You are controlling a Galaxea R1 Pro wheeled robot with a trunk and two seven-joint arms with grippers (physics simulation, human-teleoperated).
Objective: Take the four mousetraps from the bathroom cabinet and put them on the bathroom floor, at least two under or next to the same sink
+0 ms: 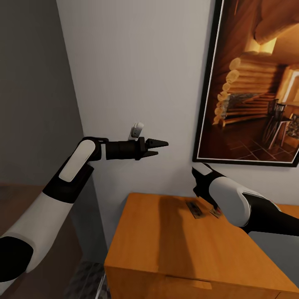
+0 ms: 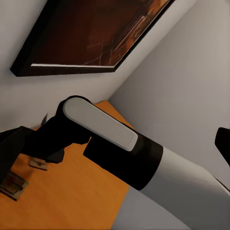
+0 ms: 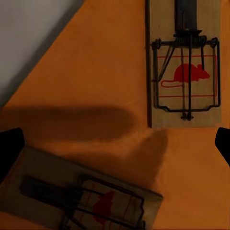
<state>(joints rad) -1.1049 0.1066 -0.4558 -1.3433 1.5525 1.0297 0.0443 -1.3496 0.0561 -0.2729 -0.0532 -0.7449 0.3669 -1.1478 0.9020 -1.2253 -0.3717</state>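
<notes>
The left gripper is raised in front of the white wall, well above the cabinet, and its fingers are a little spread with nothing between them. The right gripper is low over the back part of the cabinet top; I cannot tell if it is spread or pressed together, because only dark finger edges appear. 2 traps lie flat on the orange top below it, near each other but apart, close to the framed picture.
</notes>
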